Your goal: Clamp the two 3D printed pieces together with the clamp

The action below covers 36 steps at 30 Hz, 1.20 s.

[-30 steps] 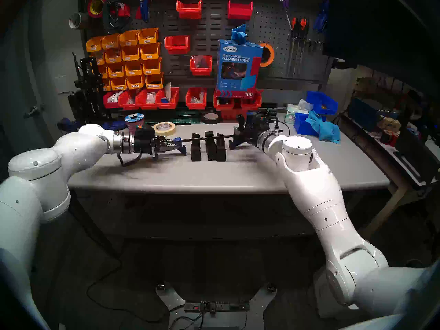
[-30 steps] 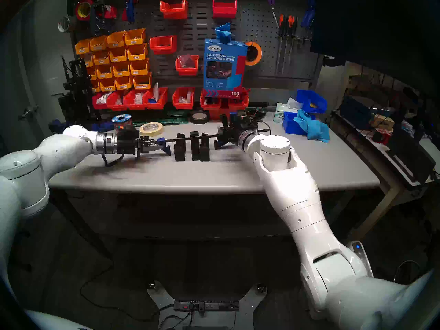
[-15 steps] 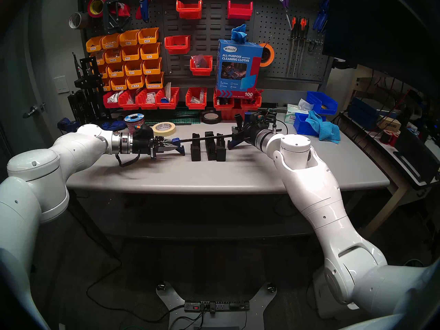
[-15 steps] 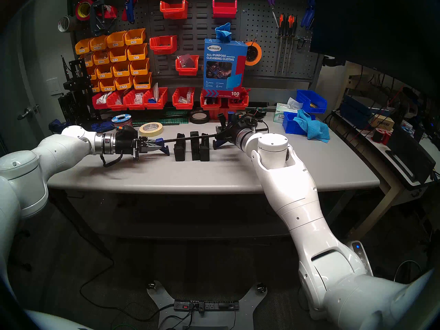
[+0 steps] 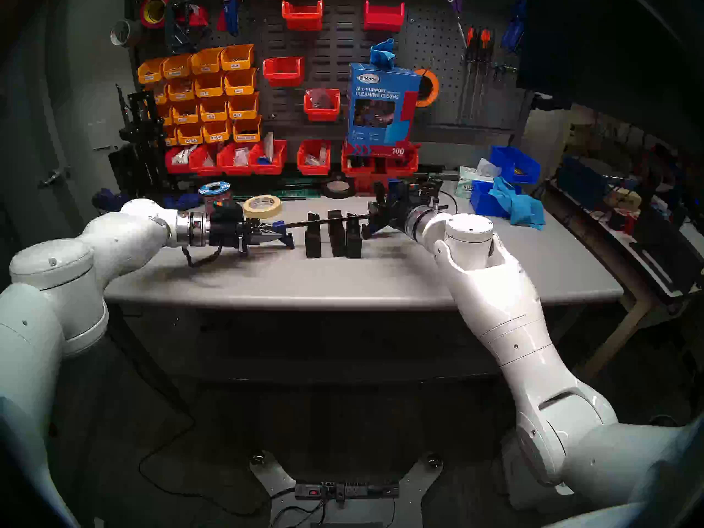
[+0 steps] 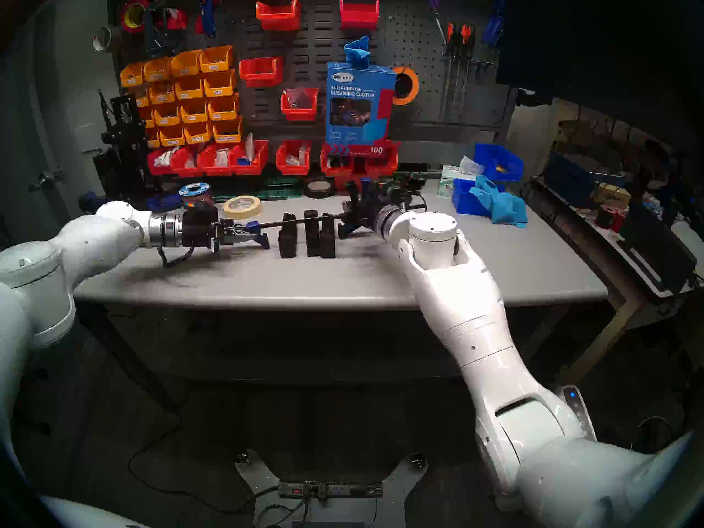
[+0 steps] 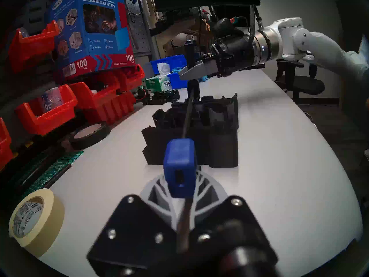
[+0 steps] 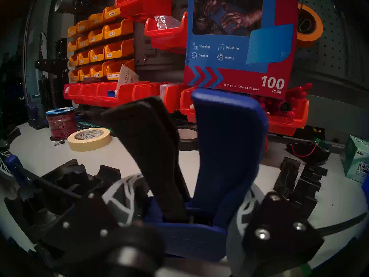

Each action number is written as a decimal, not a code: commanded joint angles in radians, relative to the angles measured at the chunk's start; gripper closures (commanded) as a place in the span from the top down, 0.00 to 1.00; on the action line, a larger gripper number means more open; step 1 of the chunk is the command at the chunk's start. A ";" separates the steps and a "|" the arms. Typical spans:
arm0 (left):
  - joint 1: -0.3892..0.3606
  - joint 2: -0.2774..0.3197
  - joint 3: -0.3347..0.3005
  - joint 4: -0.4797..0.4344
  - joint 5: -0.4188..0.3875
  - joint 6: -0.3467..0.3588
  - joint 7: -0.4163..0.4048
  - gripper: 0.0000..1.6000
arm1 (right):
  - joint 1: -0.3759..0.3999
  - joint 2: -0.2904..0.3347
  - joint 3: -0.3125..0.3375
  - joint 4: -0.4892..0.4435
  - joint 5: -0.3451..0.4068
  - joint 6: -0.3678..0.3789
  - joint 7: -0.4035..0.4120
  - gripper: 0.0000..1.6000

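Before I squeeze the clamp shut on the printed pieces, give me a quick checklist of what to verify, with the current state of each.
1. Left pincer shut on the clamp's bar end: ok, the bar runs between its fingers.
2. Right pincer shut on the clamp's handle: ok.
3. Bar lies across the tops of the black pieces: ok.
4. Pieces sit between the two blue jaws: ok, fixed jaw on one side, sliding jaw on the other.
5. Pieces pushed together: not ok, a gap shows between the left one and the others.
6. Jaw faces square to the pieces: cannot tell.
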<state>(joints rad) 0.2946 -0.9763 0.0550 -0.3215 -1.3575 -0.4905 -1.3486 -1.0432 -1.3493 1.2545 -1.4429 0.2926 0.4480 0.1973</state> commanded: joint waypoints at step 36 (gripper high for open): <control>-0.027 -0.032 -0.015 -0.041 -0.006 0.001 -0.067 0.00 | 0.039 -0.069 -0.070 -0.034 0.041 0.012 0.025 0.00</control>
<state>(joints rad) 0.2943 -0.9728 0.0535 -0.3404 -1.3515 -0.4908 -1.3489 -1.0245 -1.3811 1.2077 -1.4368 0.3129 0.4543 0.1920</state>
